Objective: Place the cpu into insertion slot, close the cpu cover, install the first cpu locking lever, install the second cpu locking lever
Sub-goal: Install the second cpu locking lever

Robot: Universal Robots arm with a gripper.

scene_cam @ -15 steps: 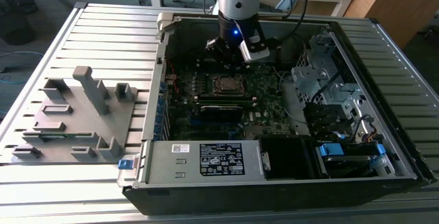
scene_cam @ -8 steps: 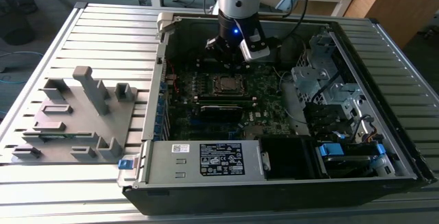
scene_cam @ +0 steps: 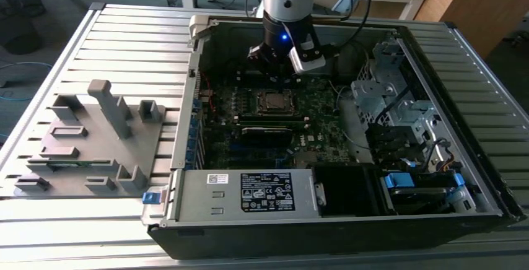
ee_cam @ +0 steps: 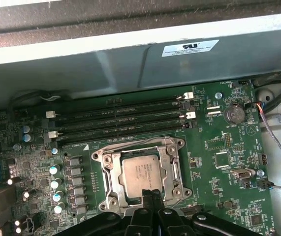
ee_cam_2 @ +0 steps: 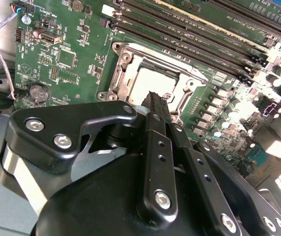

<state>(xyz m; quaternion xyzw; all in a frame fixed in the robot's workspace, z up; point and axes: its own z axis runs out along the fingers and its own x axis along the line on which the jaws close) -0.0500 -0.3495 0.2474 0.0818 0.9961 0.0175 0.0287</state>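
Note:
The cpu (ee_cam: 139,172) is a silver-grey square lying in the insertion slot (ee_cam: 109,173) on the green motherboard (ee_cam: 219,147). The cpu cover (ee_cam: 169,164), a silver frame, lies flat around the chip. A thin wire lever (ee_cam: 130,143) runs along one side of the socket. My gripper (ee_cam: 151,194) is shut with nothing in it, and its black fingertips hover at the socket's edge just over the chip. In the second wrist view the gripper (ee_cam_2: 156,98) points at the cpu (ee_cam_2: 150,78) and cover (ee_cam_2: 123,61). In the exterior view the gripper (scene_cam: 275,74) hangs inside the case just beyond the socket (scene_cam: 273,101).
Long black memory slots (ee_cam: 120,120) run beside the socket, with capacitors (ee_cam: 55,183) on another side. Cables (ee_cam: 278,123) and a coin battery (ee_cam: 234,114) lie near the board's edge. The case holds a power supply (scene_cam: 248,192) and drive cage (scene_cam: 388,93). A grey fixture plate (scene_cam: 91,140) sits outside.

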